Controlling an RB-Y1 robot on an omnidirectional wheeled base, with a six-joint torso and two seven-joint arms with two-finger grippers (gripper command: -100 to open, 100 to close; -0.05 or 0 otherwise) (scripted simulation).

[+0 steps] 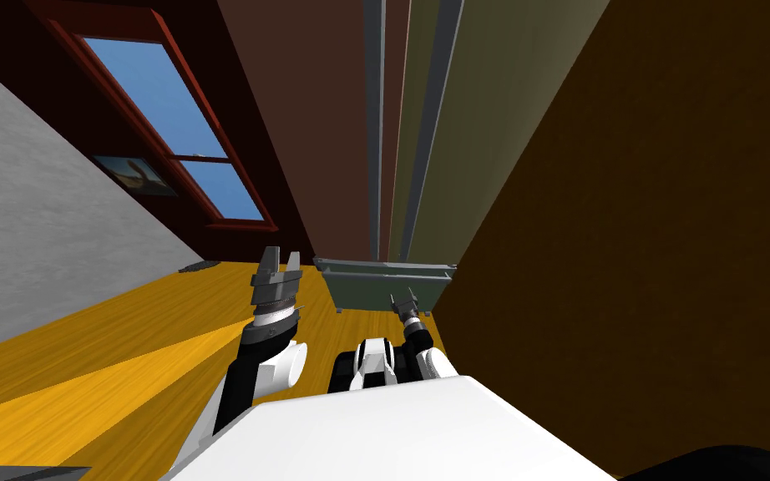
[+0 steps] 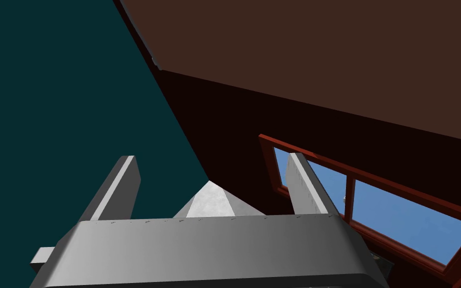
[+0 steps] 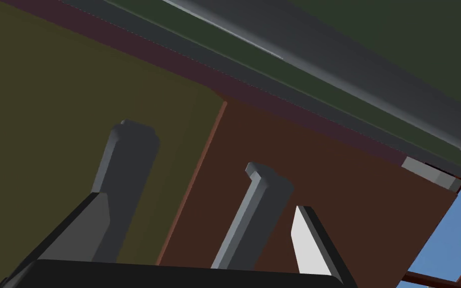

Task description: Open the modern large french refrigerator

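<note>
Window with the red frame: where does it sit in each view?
Head view: window in the dark red wall, up-left of the left tool.
Left wrist view: window behind one finger.
Right wrist view: window past the brown panel's edge.
Shared landmark: that brown panel beside it.

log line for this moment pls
stage: pre-grasp | right gripper: open, pointed at refrigerator doors, holding nothing | left gripper: open, raised aside | doors: look shut

refrigerator (image 1: 475,125) top cut by edge, wall picture (image 1: 137,174) indistinct
</note>
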